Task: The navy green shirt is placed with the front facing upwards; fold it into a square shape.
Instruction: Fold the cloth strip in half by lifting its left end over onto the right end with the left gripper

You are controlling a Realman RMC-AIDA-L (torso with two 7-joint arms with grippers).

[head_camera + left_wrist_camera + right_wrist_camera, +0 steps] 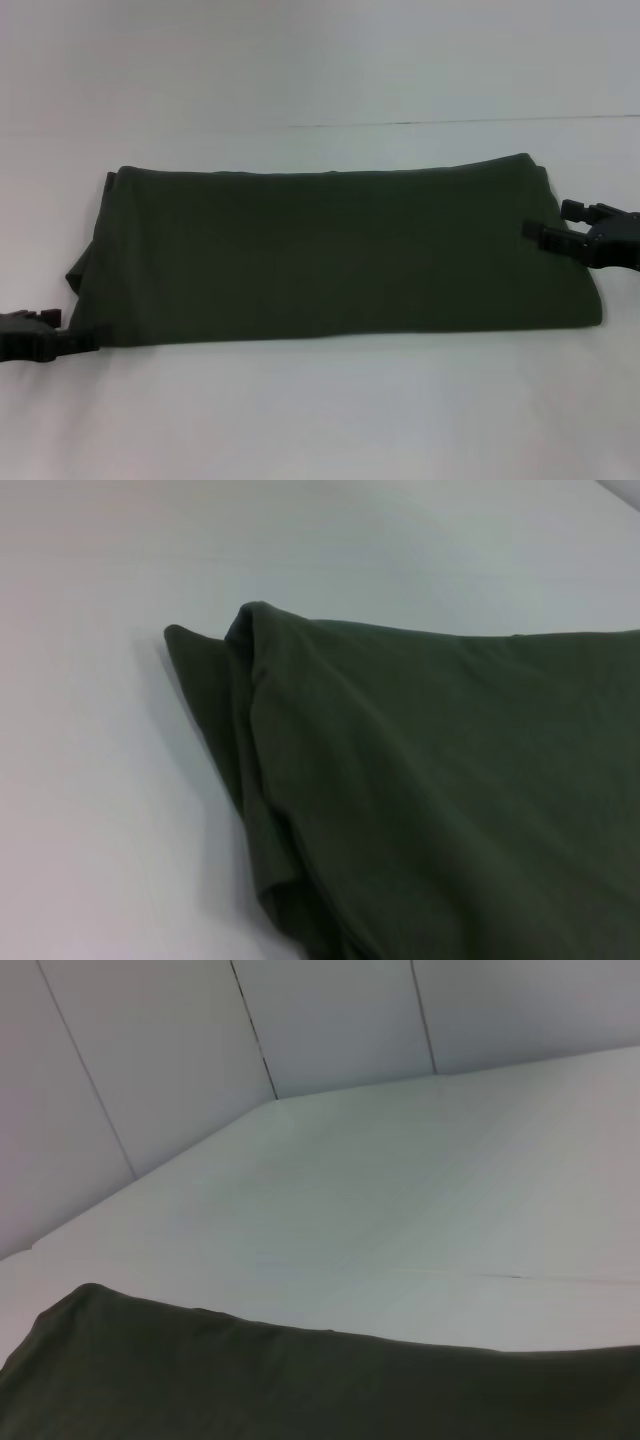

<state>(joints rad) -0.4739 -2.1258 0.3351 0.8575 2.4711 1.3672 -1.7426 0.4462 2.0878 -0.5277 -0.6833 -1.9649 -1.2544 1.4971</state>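
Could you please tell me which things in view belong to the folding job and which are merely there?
Job:
- navy green shirt, folded into a wide band
- left pincer, at its near left corner
- right pincer, at its right edge

Merely there:
- white table

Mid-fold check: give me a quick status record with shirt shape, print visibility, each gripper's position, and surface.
shirt: navy green shirt lies folded into a wide flat band, longer across than deep
print: none showing
left end: layers bunched, a fold sticking out
left gripper: left gripper open at the shirt's near left corner
right gripper: right gripper open at the shirt's right edge
surface: white table
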